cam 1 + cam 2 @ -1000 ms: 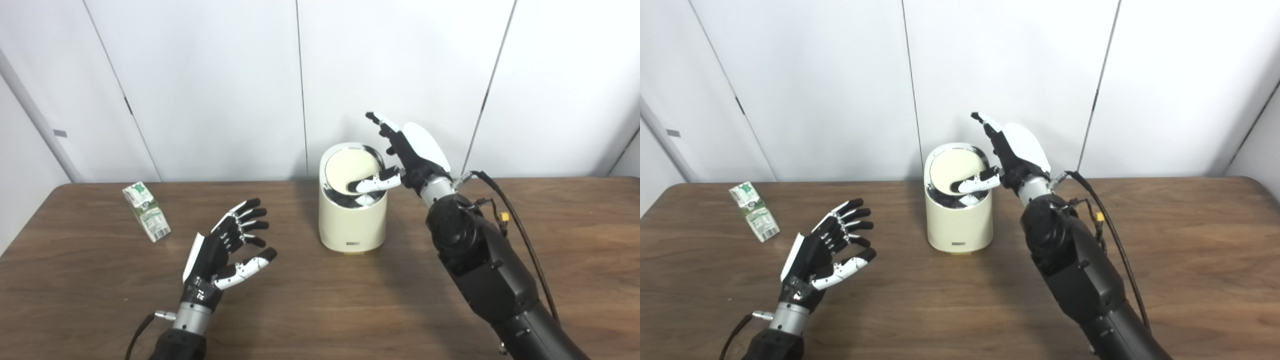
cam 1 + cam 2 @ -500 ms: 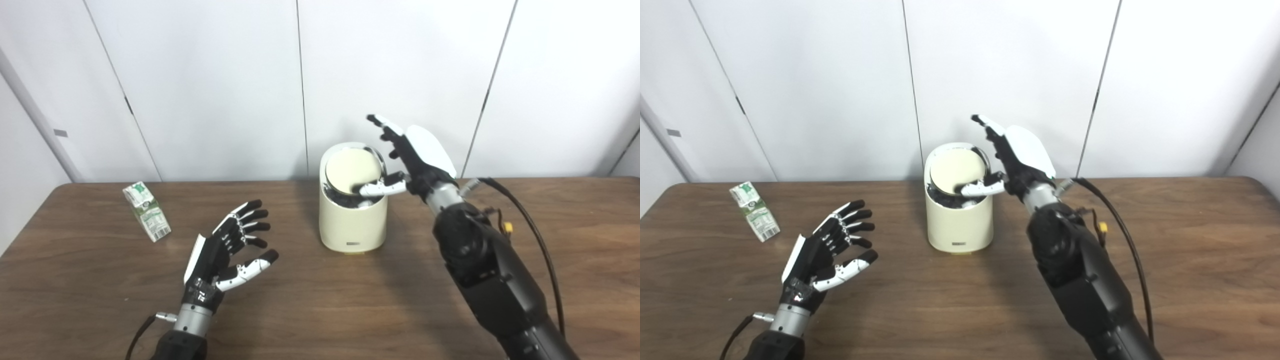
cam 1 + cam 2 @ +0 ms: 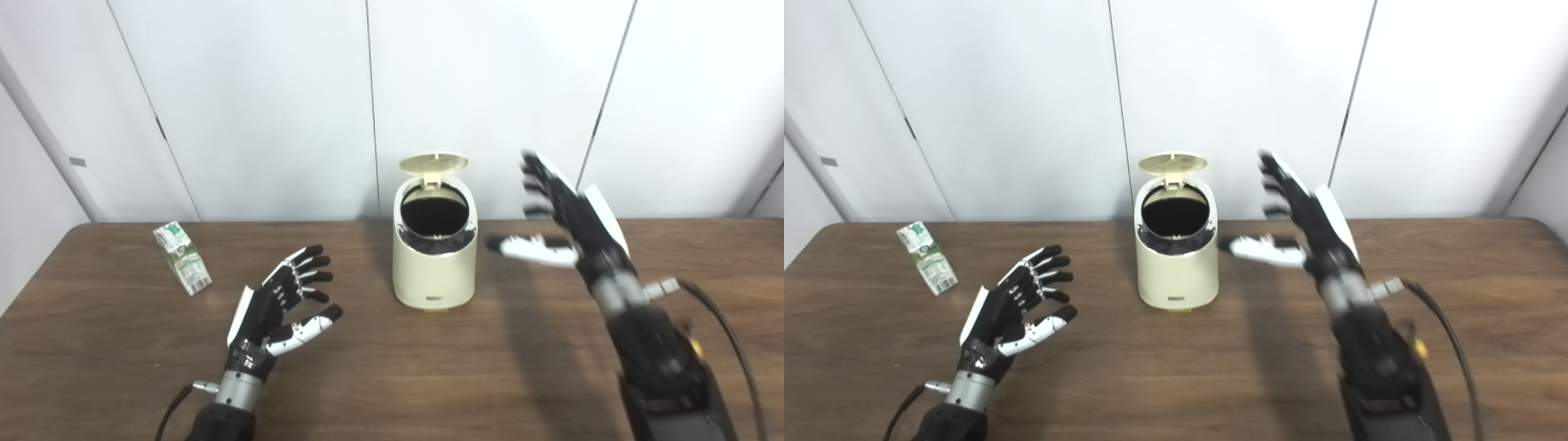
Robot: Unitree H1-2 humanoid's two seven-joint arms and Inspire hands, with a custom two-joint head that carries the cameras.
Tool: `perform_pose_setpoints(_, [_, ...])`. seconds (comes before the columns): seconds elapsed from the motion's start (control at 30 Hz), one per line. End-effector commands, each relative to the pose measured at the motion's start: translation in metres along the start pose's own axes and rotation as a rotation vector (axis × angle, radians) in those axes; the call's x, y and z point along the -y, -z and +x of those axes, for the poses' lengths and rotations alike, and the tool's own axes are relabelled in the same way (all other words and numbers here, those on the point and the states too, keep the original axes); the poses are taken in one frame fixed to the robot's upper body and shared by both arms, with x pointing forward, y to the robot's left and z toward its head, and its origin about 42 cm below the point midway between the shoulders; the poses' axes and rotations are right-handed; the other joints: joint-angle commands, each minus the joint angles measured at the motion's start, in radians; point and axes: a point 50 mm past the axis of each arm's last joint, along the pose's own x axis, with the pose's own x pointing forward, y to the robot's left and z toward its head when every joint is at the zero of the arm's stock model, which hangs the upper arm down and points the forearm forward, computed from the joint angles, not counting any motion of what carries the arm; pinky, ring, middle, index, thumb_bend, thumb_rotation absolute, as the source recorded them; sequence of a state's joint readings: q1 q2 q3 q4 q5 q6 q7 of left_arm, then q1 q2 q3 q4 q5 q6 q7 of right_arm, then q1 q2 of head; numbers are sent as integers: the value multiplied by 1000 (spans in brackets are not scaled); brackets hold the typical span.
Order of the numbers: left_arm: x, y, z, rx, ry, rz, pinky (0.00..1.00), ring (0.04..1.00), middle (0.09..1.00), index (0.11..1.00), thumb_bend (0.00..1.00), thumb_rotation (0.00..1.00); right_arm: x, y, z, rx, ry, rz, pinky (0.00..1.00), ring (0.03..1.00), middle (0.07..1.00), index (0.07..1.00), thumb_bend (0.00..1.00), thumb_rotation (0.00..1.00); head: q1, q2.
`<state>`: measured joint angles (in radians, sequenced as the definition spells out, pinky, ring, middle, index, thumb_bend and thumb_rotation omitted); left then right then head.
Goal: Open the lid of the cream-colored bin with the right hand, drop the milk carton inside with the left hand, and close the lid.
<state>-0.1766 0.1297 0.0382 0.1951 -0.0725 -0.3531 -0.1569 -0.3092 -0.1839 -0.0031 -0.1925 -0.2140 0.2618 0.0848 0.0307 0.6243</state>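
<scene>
Milk carton at my 10 o'clock: looks light, crushable; I'd grip flat sides. Left hand, right hand both spread, empty; bin lid up.

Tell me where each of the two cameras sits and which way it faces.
Left eye view: on the head, facing forward and down at the table; both forearms show, left hand, right hand.
Right eye view: beside it, slightly rightward, same aim, same arms.
Shared: the bin with its lid up, and the milk carton.
</scene>
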Motion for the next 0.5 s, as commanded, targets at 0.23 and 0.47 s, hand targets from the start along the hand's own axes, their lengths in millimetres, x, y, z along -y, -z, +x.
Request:
perform_pose_setpoints(0.23, [7,23,-19,-70,-9,-40,589,724,794,856,660,109,0,36,-25,85,-38,102,753,853,913,927,817,335,0,-10])
perform_pose_setpoints(0.47, [5,24,-20,-66,-21,-34,572,707,776,843,660,103,-7,54,-44,58,-50,145,769,862,932,948,793,292,-3,-14])
